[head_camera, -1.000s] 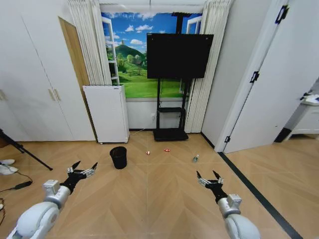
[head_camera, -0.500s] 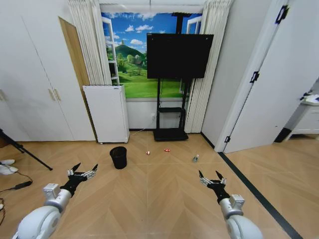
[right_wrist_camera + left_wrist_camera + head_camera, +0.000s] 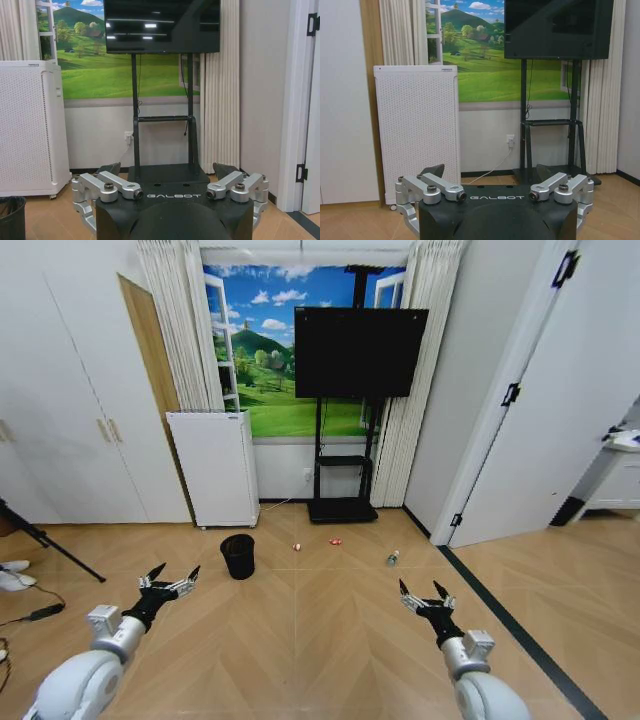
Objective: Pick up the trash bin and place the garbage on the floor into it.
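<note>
Left gripper: your left gripper (image 3: 172, 577) hangs low over the wood floor (image 3: 320, 640) on the left side of the head view, fingers spread wide with nothing between them; it is well short of the bin
Right gripper: your right gripper (image 3: 424, 594) hangs low on the right side, fingers likewise splayed apart and empty
Left wrist view: you see the left gripper (image 3: 495, 192) spread open, aimed at the white appliance (image 3: 417, 132) and the TV stand (image 3: 551, 135)
Right wrist view: the right gripper (image 3: 167, 189) is open too, facing the TV stand (image 3: 165, 145); the black bin's rim (image 3: 11, 210) sits at the picture's edge beside the white appliance (image 3: 30, 125)
Trash bin: the black wastebasket (image 3: 238, 556) stands upright on the floor, just in front of the white appliance (image 3: 215, 468) and ahead of your left gripper
Garbage: three pieces lie apart on the floor beyond the bin, near the TV stand base (image 3: 342, 509): one red-and-white wrapper (image 3: 297, 547), a second wrapper (image 3: 335, 541) to its right, and the small clear bottle (image 3: 393, 558) farther right, ahead of your right gripper
Room: television (image 3: 360, 352) on its stand against the far wall, in front of the landscape mural (image 3: 262, 350); white doors on either side
</note>
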Motion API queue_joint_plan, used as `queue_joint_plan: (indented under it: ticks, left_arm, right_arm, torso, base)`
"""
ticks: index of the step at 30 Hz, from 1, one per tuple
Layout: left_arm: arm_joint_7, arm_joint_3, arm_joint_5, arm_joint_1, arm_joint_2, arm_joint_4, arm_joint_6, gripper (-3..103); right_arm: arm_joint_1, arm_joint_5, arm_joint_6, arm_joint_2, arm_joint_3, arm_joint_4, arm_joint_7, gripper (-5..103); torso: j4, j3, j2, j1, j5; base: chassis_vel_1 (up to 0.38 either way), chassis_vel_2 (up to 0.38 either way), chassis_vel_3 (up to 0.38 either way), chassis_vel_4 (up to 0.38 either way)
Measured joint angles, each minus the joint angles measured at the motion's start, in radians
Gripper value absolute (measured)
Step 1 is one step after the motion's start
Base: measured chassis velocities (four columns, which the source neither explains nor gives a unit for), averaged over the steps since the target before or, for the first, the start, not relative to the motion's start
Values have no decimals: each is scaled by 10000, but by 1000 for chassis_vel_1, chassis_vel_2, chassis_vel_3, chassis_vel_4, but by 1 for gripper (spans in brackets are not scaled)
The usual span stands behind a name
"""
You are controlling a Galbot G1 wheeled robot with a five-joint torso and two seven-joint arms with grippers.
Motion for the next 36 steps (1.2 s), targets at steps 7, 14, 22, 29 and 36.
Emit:
queue_joint_plan:
  ticks: [7, 14, 22, 29, 36]
  left_arm:
    - [18, -25, -2, 63, -71, -36, 0, 100]
    - [35, -9, 8, 6, -100, -16, -1, 100]
    - [63, 50, 74, -11, -165, -15, -1, 100]
    - [91, 53, 108, 25, -251, -13, 10, 100]
    - [118, 47, 130, 53, -286, -8, 13, 100]
  right_arm:
    - [-17, -63, -4, -16, -41, 0, -158, 100]
    - [-50, -78, 76, -13, -4, -18, -171, 100]
    - [-136, -78, 180, -29, 56, -52, -219, 100]
    - [-146, -147, 192, -18, -49, -96, -241, 100]
    - [-136, -214, 194, 20, -110, -138, -277, 100]
  torso:
    - [1, -1, 1, -1, 0]
    - [0, -1, 2, -1, -1]
    - [3, 0, 1, 2, 6]
    - [3, 0, 0, 1, 0]
    - [-2, 1, -1, 2, 0]
  base:
    - [0, 0, 0, 0]
    - [-86, 61, 73, -96]
    - [-202, 202, 210, -211]
    - [-271, 274, 277, -266]
    - [-357, 337, 363, -355]
